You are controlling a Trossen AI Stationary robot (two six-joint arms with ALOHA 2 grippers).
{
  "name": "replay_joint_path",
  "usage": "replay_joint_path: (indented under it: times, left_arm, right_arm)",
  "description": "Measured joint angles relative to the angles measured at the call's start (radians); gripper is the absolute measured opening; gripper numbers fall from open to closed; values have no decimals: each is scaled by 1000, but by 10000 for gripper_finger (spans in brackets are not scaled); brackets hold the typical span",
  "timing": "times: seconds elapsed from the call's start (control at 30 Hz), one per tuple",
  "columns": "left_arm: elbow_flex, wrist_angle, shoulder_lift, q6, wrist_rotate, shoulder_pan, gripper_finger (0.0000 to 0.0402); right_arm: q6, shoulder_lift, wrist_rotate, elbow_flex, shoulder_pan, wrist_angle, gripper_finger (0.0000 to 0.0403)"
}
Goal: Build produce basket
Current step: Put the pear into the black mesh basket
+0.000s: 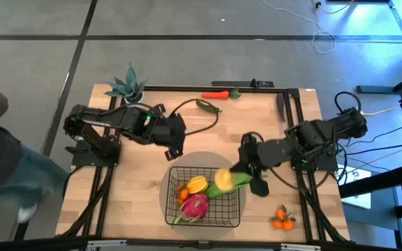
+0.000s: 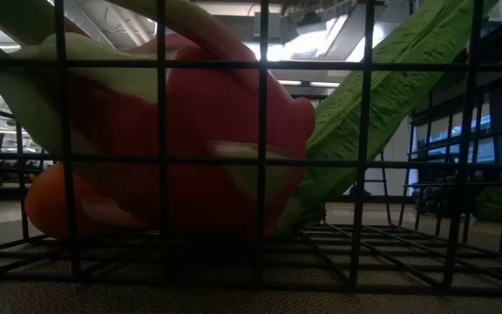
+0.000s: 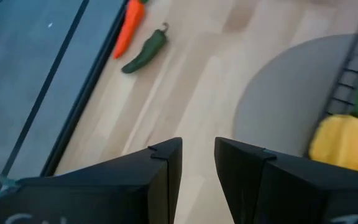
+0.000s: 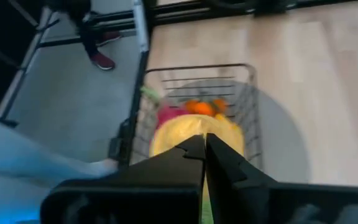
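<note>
On the near middle of the desk [image 1: 131,209] sits the black wire basket [image 1: 204,222] on a round grey mat [image 1: 165,199]. Inside the basket lie a pink dragon fruit [image 1: 195,206], an orange piece [image 1: 197,185] beside it and a small orange [image 1: 181,187] at the basket's left side. A yellow mango [image 1: 223,178] is held up over the basket's far right corner, with a green leafy stalk [image 1: 241,180] sticking out over the rim there.

The right pincer [image 1: 246,167] hovers just beside that corner of the basket, its fingers pressed together and holding the leafy stalk; in its wrist view the mango shows right beyond the fingertips. The left pincer [image 1: 171,148] hangs just beyond the basket's far left corner, fingers [image 3: 166,163] slightly apart with a narrow gap and nothing between them.

Well beyond the basket, near the desk's far edge, lie a carrot [image 1: 216,95] and a dark green pepper [image 1: 209,106]. To the right of the basket, near the front edge, sit small oranges [image 1: 282,219]. A potted spiky plant [image 1: 126,87] stands at the far left corner.
</note>
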Motion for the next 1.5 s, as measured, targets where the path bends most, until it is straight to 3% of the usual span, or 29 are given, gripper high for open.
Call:
replay_joint_path:
  times: [0.3,0.53,0.93,1.5]
  left_arm:
    - [0,106,0,52,59,-126,84]
    - [0,132,0,47,64,-184,84]
    - [0,132,0,44,64,-202,84]
    - [0,133,0,48,92,-202,84]
  right_arm:
    - [83,1,-42,-160,81,140,0]
    - [130,1,-68,-349,94,373,0]
    - [216,1,-93,-622,93,656,0]
    - [260,0,-101,-799,93,773,0]
